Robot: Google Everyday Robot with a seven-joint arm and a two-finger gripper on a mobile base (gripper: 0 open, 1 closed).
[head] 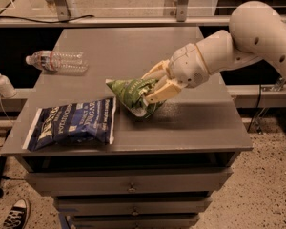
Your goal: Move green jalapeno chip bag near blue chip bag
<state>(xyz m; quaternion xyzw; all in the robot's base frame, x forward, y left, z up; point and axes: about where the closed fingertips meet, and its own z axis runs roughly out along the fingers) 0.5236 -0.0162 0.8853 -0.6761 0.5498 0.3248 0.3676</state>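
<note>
The green jalapeno chip bag is small and crumpled, just above the grey table top, right of the middle. My gripper comes in from the right on a white arm and is opening at the bag's right side. The blue chip bag lies flat at the table's front left, its right end a short gap from the green bag.
A clear plastic water bottle lies on its side at the table's left edge. A hand-sanitizer pump bottle stands off the table to the left. Drawers sit below the front edge. A shoe shows on the floor at bottom left.
</note>
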